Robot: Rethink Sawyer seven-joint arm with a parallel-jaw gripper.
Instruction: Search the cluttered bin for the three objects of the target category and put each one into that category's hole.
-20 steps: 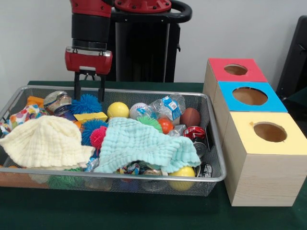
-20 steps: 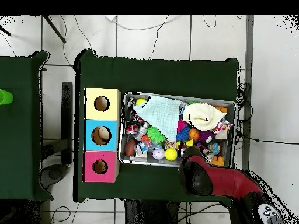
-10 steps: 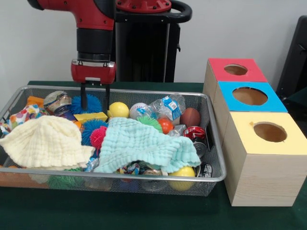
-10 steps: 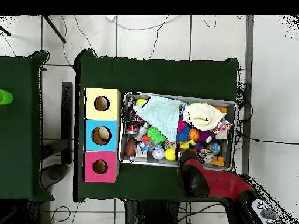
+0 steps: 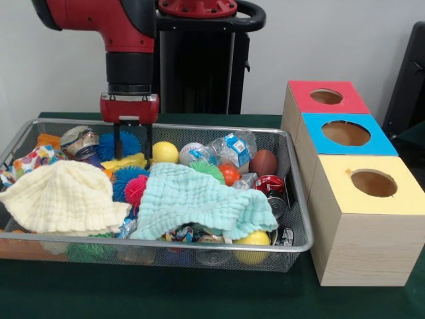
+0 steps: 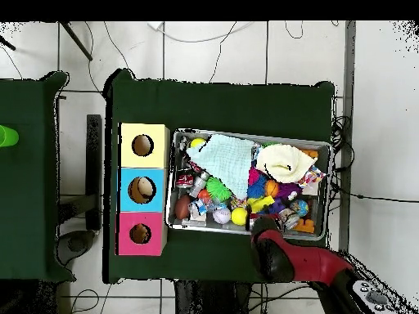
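The silver wire mesh bin [image 5: 166, 247] holds mixed clutter and also shows in the overhead view [image 6: 172, 181]. My gripper [image 5: 133, 154] is open and reaches down into the bin's far left part. Its two fingers stand on either side of a yellow block [image 5: 126, 162], beside a blue spiky ball [image 5: 127, 142]. Whether they touch the block I cannot tell. In the overhead view the red arm [image 6: 274, 253] hides the gripper. The hole [image 5: 326, 96] is the round opening in the red-faced box at the far right, also seen in the overhead view [image 6: 140, 234].
A cream cloth [image 5: 63, 196] and a mint cloth [image 5: 199, 199] cover much of the bin. A yellow ball [image 5: 165, 152], a baseball [image 5: 190, 151], a brown football [image 5: 263, 162] and a red can [image 5: 269, 184] lie around. Blue-faced [image 5: 345, 133] and yellow-faced [image 5: 373, 183] boxes stand nearer.
In the front view my gripper has moved right and come down into the bin, from above the far rim to around the yellow block. Its fingers stay apart.
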